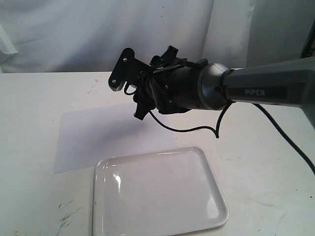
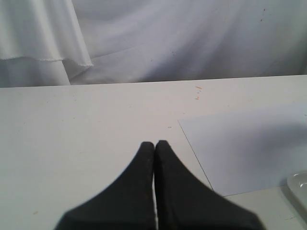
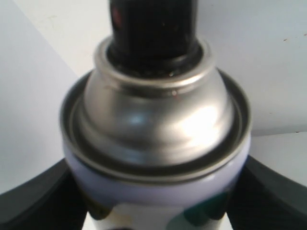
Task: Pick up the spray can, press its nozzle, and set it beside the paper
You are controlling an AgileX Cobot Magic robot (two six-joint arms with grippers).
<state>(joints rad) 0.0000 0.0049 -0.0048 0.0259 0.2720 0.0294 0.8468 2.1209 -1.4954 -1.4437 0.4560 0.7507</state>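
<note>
One white table [image 1: 29, 123] fills the scene, with pale white cloth [image 1: 74, 29] hanging behind it. One dark grey robot arm lettered PIPER [image 1: 266, 88] reaches in from the right of the exterior view; no other arm shows in that view.

One flat, thin, rectangular sheet of faintly bluish white paper [image 1: 108, 140] lies on the table. One glossy white rimmed plastic tray [image 1: 157, 196] lies at the paper's near edge and overlaps it at one corner.

Two grippers can be counted. The black right gripper [image 1: 132, 87] hangs above the table, over the far part of the paper in the exterior view. The right wrist view shows its two black fingers [image 3: 33, 201] closed against opposite sides of one small white cylindrical spray can with coloured dots [image 3: 158, 191], which is held off the table. From the exterior view the can is hidden by the gripper. The black left gripper [image 2: 154, 146] appears only in the left wrist view, well above bare table just beside the paper, its two fingers pressed together with nothing between them.

One silver metal dome [image 3: 158, 115] tops the can, and on it sits one small black plastic nozzle [image 3: 153, 28], nothing touching it.
</note>
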